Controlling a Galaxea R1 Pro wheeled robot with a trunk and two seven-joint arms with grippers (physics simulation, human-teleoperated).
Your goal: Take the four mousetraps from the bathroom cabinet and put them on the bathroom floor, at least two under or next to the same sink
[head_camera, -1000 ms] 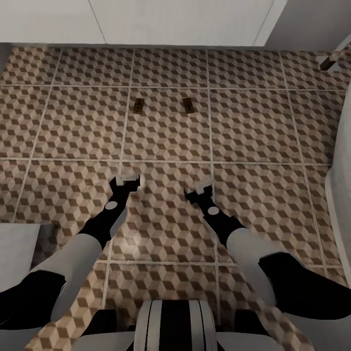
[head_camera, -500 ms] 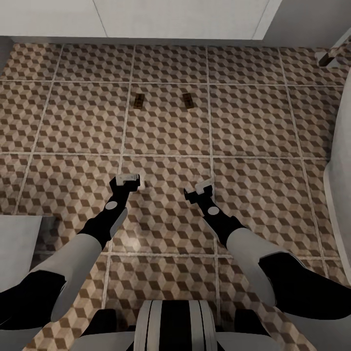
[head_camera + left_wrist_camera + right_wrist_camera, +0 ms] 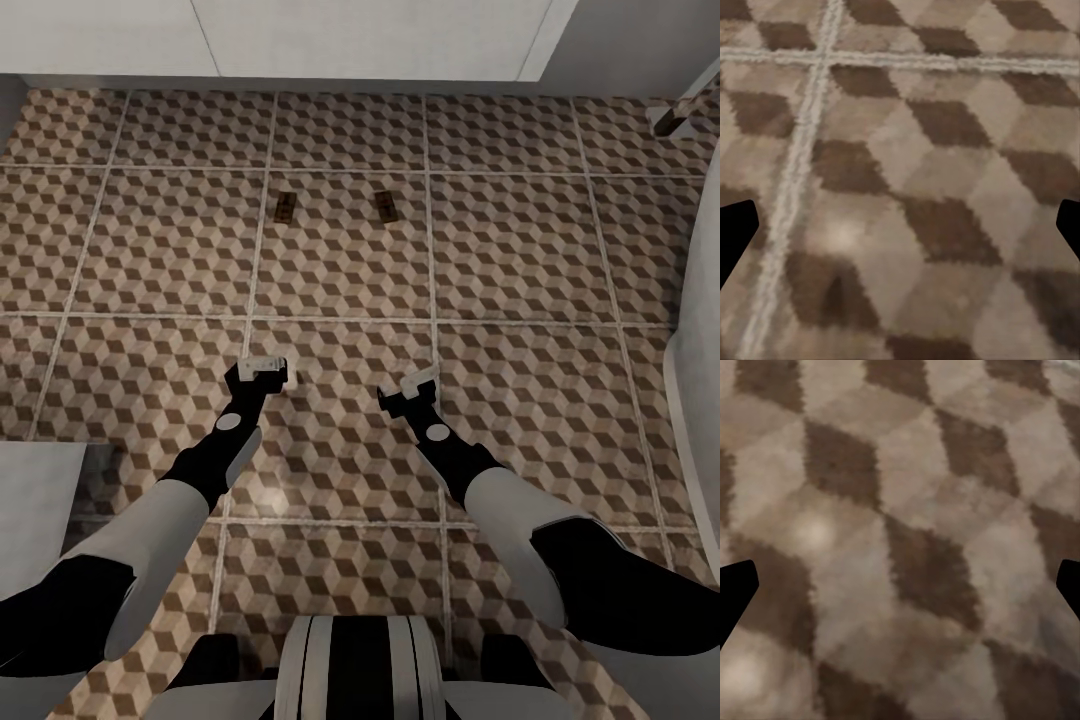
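The head view showed two mousetraps (image 3: pixel 284 207) (image 3: pixel 386 204) lying flat on the bathroom floor (image 3: pixel 520 250), side by side and apart, on one tile near the white unit (image 3: pixel 370 40) at the floor's far edge. Both arms reached down over the tiles, well short of the traps. The left gripper (image 3: pixel 263 371) and the right gripper (image 3: pixel 412 388) each had jaws spread and held nothing. The wrist views gave only close cube-patterned tile, the left one crossed by pale grout lines (image 3: pixel 802 150), with dark fingertips (image 3: pixel 735 236) (image 3: pixel 735 596) at the sides. A pale curved fixture (image 3: pixel 700 360) bordered the floor's right edge.
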